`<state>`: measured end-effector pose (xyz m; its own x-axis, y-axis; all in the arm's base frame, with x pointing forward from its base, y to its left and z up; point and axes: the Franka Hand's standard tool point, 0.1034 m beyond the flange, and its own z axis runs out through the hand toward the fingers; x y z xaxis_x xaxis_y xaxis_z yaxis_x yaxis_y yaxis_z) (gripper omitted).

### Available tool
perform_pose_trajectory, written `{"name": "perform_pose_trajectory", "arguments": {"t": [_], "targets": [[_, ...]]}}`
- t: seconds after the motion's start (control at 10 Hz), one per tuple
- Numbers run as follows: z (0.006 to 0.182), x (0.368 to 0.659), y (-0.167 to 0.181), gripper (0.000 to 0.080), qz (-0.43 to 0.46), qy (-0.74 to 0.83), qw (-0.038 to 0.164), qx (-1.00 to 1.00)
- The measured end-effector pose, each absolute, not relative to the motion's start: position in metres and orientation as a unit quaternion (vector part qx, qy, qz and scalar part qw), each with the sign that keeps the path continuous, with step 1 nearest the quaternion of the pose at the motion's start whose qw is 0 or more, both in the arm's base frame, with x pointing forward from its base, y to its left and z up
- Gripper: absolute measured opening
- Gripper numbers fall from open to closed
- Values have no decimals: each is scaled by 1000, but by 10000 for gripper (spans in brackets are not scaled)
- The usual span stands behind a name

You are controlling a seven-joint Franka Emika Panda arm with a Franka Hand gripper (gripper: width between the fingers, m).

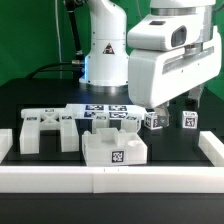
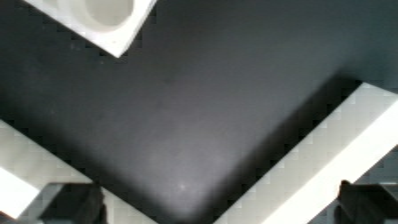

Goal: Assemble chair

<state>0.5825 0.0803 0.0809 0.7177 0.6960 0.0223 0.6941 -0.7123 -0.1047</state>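
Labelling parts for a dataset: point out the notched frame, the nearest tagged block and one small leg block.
notched frame (image 1: 45,120), exterior view, its upper bar.
nearest tagged block (image 1: 117,156), exterior view, its front tag.
small leg block (image 1: 152,121), exterior view, its tagged face.

Notched frame (image 1: 45,130) at the exterior view's left, marker board (image 1: 88,110) behind it. Tagged block (image 1: 113,150) front-centre, just behind front rail (image 1: 110,181). Leg block (image 1: 153,120) and second leg block (image 1: 188,120) side by side at the right.
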Motion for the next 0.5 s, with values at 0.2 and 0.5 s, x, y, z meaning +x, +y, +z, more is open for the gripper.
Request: {"name": "perform_pose_trajectory", "arguments": {"t": [0.2, 0.5], "targets": [[81, 582, 80, 649, 9, -376, 53, -925], [81, 582, 80, 649, 10, -376, 53, -925]]}}
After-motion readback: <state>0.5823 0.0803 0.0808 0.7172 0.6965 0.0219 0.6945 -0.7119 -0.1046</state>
